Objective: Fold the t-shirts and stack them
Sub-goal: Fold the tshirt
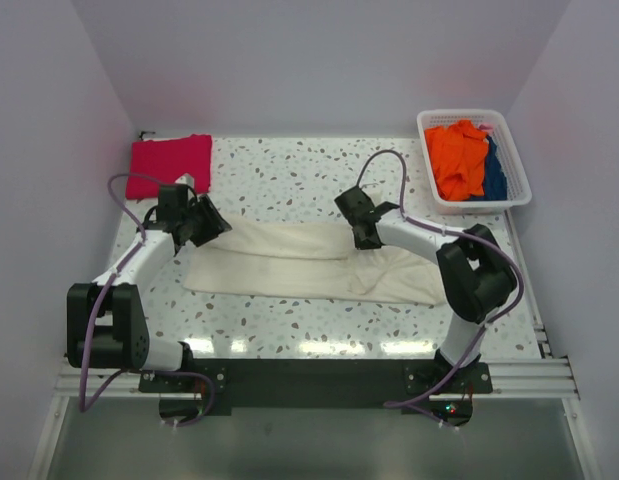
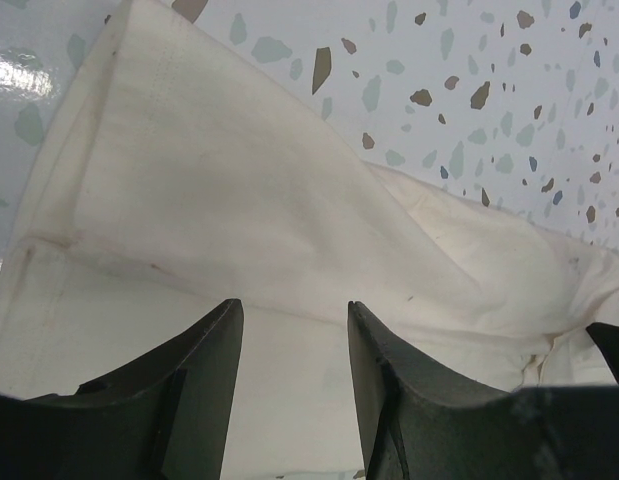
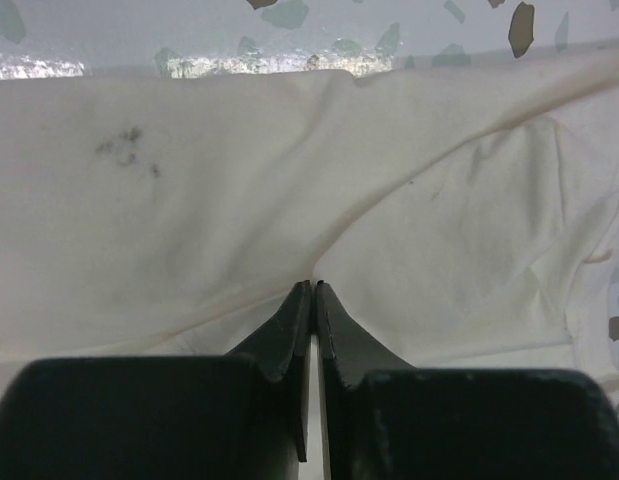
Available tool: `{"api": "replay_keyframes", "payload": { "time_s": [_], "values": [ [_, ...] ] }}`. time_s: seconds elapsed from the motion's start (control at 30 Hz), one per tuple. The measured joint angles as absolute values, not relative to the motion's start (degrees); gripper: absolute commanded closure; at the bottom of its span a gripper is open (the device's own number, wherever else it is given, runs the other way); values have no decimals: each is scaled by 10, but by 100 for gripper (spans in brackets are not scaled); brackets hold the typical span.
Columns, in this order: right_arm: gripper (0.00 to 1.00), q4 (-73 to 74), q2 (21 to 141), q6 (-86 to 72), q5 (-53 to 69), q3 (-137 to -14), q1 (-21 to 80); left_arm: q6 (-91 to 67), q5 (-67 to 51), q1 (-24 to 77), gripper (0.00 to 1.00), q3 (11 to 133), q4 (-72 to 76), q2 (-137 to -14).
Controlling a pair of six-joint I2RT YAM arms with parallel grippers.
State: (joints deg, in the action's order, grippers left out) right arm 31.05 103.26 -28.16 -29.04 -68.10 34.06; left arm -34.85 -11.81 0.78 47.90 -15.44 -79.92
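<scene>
Only the top view showed the crimson-pink t-shirt (image 1: 169, 165) at the table's (image 1: 289, 170) far-left corner, with the cream-white t-shirt (image 1: 309, 262) spread mid-table. The wrist views settled the claws: the left gripper (image 2: 294, 302) stood apart over the cloth's left end, while the right gripper (image 3: 314, 285) was pressed together, pinching a crease. Both arms reached forward, elbows bent.

Bright, even light from overhead fills the top view, leaving white glare patches along the near edge of the glossy speckled terrazzo-pattern tabletop (image 1: 319, 346) and only faint, soft shadows beside the arms. In both wrist views similar glare burns out patches of table near the top of the frame. The large cream-white soft cloth t-shirt (image 2: 219, 200) is fairly sharp under a grey shadow, while the black two-finger left gripper (image 2: 294, 315) and right gripper (image 3: 313, 290) look dark and slightly soft.
</scene>
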Motion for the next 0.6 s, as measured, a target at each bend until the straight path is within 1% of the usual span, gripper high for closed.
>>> {"api": "replay_keyframes", "payload": {
  "time_s": [0.03,0.17,0.33,0.4,0.47,0.6],
  "values": [
    [100,311,1028,-283,-291,-678,341,-348,-119,8,49,479,-155,-799],
    [100,326,975,-290,-295,-644,341,-348,-121,8,49,479,-155,-799],
    [100,354,868,-307,-314,-592,341,-348,-129,8,49,474,-152,-797],
    [98,369,834,-318,-324,-572,341,-348,-134,8,49,469,-151,-796],
    [95,384,809,-329,-331,-554,340,-348,-138,8,49,464,-150,-796],
    [90,413,781,-354,-340,-517,335,-348,-147,8,49,458,-149,-796]
  ]
}}
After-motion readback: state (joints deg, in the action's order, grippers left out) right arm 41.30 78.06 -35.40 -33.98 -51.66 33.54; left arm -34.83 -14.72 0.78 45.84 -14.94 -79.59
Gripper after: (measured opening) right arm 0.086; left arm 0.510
